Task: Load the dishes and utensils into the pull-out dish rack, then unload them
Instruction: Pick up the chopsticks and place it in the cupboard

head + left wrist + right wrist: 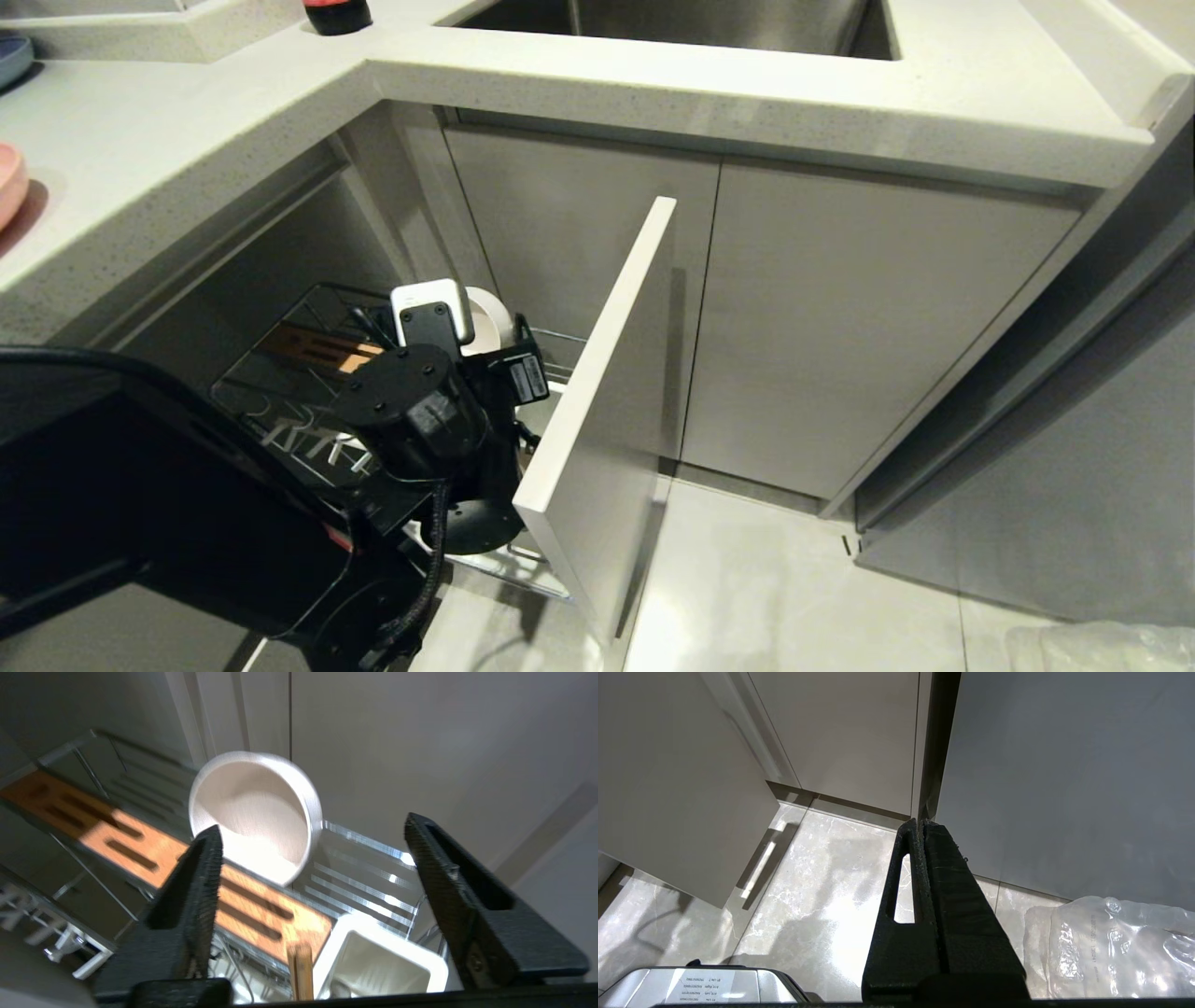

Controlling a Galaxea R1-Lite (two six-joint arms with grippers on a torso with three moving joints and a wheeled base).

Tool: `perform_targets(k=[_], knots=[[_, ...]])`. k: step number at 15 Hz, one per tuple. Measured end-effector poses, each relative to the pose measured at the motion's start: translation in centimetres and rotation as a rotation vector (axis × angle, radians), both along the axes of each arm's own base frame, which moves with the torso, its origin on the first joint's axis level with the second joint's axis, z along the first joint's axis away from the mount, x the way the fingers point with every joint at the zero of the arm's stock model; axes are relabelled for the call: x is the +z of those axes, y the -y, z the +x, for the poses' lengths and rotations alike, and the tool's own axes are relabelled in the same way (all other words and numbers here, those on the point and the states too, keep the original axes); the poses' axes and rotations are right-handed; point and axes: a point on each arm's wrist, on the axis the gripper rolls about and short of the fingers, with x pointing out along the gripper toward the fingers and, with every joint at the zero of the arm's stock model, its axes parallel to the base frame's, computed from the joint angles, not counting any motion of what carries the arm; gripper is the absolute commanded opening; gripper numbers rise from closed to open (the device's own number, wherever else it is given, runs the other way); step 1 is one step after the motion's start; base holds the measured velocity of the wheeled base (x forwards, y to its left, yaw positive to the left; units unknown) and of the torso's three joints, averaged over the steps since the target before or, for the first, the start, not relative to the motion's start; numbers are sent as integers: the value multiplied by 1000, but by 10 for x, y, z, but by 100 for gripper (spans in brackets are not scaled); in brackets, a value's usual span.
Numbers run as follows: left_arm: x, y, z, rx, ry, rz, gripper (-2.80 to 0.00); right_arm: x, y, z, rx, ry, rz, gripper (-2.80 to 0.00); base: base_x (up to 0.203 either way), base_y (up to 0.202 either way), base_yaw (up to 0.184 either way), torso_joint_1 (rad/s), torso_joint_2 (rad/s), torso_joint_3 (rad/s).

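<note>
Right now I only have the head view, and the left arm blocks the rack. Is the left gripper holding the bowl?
Observer: No. The left wrist view shows the left gripper open, with nothing between its fingers.
Operator: Then where is the bowl?
Observer: The bowl is tilted on its side in the dish rack, beyond the wooden strip, with its opening towards the wrist camera.
Operator: And the right gripper?
Observer: The right gripper is shut and empty, and hangs over the floor.
</note>
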Motion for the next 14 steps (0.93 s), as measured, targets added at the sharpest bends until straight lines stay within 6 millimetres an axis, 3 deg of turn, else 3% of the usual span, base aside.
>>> perform_targets(k=[4,5,6,10,14], knots=[[28,-8,-13,-2,55,-18,0,0,0,0,0,0,0,-280,0,0,0,0,0,0],[37,-11,-17,0,72,-23,-71,0,0,0,0,0,0,-280,0,0,0,0,0,0],[46,-15,-22,0,87,-26,-280,0,0,0,0,0,0,-280,0,0,0,0,0,0],[89,-34,-42,0,154,-52,-280,0,0,0,0,0,0,-280,0,0,0,0,0,0],[147,-49,-59,-44,234,-49,-280,0,0,0,0,0,0,-280,0,0,0,0,0,0]])
